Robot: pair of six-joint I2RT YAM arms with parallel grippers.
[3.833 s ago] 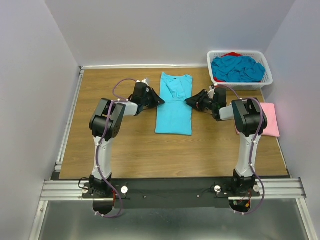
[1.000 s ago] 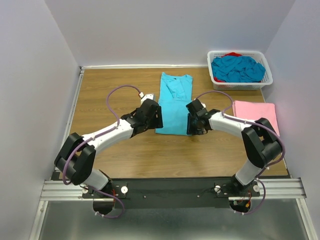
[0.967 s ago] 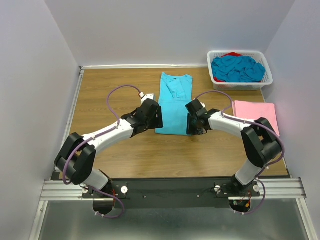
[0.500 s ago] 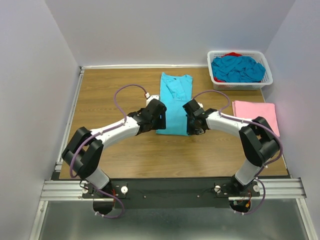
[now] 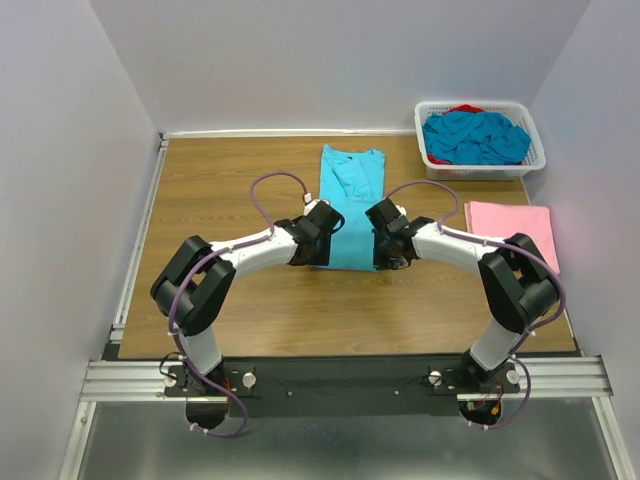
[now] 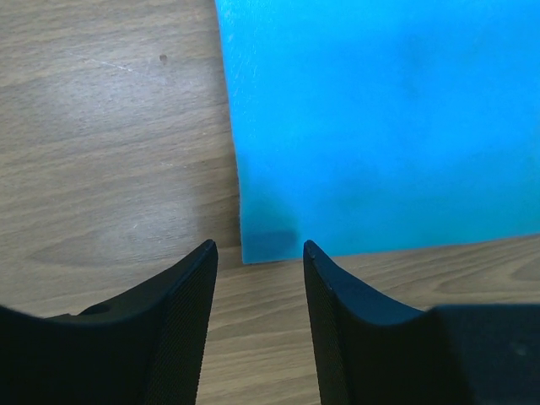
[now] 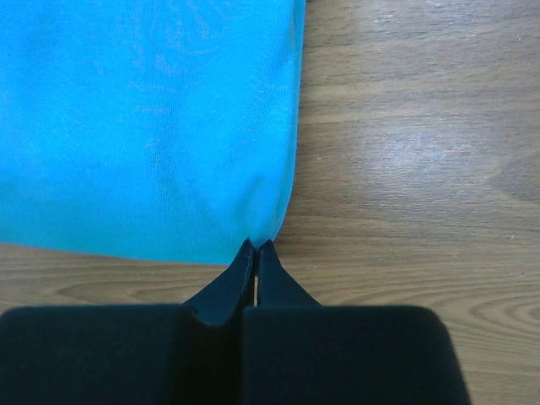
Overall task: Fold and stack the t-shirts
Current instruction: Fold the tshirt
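Observation:
A turquoise t-shirt [image 5: 349, 205] lies flat on the wooden table [image 5: 230, 190], folded into a long strip with its collar at the far end. My left gripper [image 5: 322, 243] is at its near left corner. In the left wrist view that gripper [image 6: 257, 246] is open, with the shirt's corner [image 6: 268, 245] just beyond the tips. My right gripper [image 5: 385, 245] is at the near right corner. The right wrist view shows this gripper [image 7: 256, 245] shut, pinching the shirt's hem [image 7: 211, 169]. A folded pink t-shirt [image 5: 510, 232] lies at the right.
A white lattice basket [image 5: 532, 150] at the back right holds a heap of turquoise shirts [image 5: 475, 136] with a bit of red cloth behind. Grey walls close in the table on three sides. A metal rail [image 5: 135, 240] runs along the left edge.
The left arm has swung right, bringing its gripper to the shirt's near left corner with its jaws open. The right gripper has shut on the near right corner.

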